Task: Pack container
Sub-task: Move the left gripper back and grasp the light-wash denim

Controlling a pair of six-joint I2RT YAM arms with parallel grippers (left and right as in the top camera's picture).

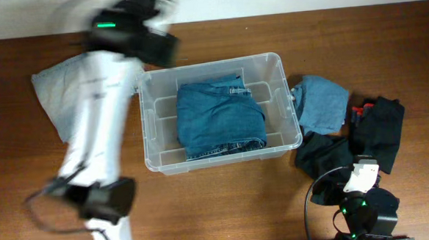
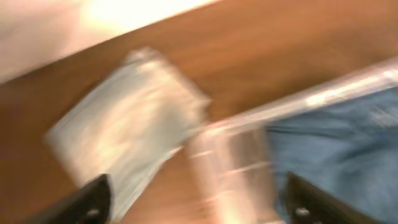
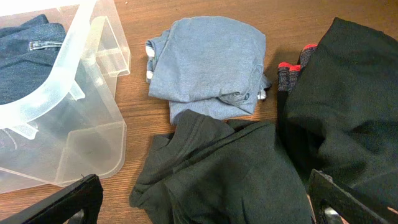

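Observation:
The clear container [image 1: 213, 64] stands mid-table with folded blue jeans [image 1: 220, 118] inside. My left gripper [image 1: 154, 46], motion-blurred, is over the container's far-left corner. In the left wrist view it [image 2: 198, 208] is open and empty, above the container's rim [image 2: 311, 98], with the jeans [image 2: 348, 143] to the right. My right gripper [image 1: 362, 177] is at the near right. In the right wrist view it [image 3: 205, 211] is open and empty, just above a dark green garment [image 3: 224, 168]. The container's corner [image 3: 68, 106] is to its left.
A pale grey folded cloth [image 1: 55, 91] lies left of the container and shows in the left wrist view [image 2: 124, 124]. To the right lie a blue-grey folded shirt [image 1: 320, 103] [image 3: 208, 62], the dark green garment [image 1: 323, 155], and a black garment with red trim [image 1: 380, 130] [image 3: 348, 99].

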